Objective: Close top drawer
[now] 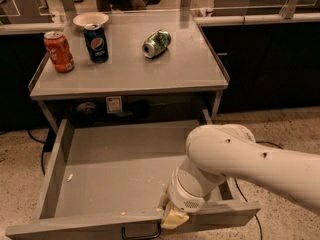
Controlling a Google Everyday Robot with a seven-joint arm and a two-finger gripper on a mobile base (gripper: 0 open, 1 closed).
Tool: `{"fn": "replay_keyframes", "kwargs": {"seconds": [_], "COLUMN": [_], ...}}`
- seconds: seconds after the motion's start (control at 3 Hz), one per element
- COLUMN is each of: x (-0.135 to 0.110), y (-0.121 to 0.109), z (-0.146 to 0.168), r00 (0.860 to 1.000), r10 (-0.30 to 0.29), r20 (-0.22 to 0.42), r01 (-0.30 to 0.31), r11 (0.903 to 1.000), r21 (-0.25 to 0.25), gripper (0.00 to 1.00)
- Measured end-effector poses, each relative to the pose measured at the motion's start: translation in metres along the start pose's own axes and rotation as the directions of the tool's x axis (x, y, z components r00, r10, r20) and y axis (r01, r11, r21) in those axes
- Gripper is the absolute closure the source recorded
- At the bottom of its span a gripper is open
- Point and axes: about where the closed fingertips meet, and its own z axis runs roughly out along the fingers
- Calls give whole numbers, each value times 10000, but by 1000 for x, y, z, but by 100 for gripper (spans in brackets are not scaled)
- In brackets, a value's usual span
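Note:
The top drawer (112, 171) is a wide, shallow grey metal tray, pulled far out from under the grey table and holding only a few crumbs. A small dark wire handle (141, 232) shows at the middle of its front, at the bottom edge of the view. My white arm reaches in from the right and bends down over the drawer's front edge. The gripper (173, 217) sits at that front rim, just right of the handle, and its pale tip touches or hangs just over the rim.
On the table top (195, 66) stand an orange can (58, 51) and a blue can (96, 42), and a green can (156, 43) lies on its side. A white bowl (90, 19) sits at the back. Dark cabinets flank the table, and cables run across the speckled floor.

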Motion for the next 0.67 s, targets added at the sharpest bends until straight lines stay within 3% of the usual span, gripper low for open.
{"fn": "replay_keyframes", "kwargs": {"seconds": [0.67], "x": [-5], "y": [-31], "z": [-6], "r00": [9996], "r10": [-294], "r20": [4], "r01": [294], "r11": [9990], "r21": [338], "gripper": [100]}}
